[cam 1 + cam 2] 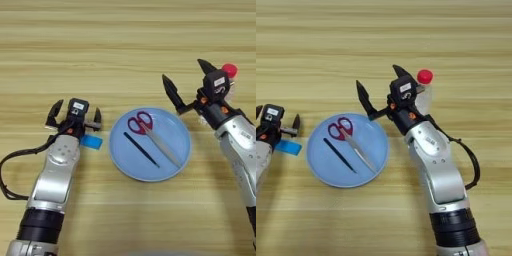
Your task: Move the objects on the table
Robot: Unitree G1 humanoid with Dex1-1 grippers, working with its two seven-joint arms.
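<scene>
Right pincer (378, 86) gaping wide beside small clear plastic bottle with red cap (424, 95): centre fingers around body before closing (topples easily). Left pincer (74, 116) also wide, over flat blue strip (92, 142) on tan wooden counter (125, 40).

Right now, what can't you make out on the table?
- Bottle: in both views the right gripper covers most of its body; only the red cap is clear.
- Blue strip: the left gripper covers part of it in both views.
- Thin dark stick on the plate: too small to identify.

Red-handled scissors (150, 134), blue plate (176, 131)
</scene>
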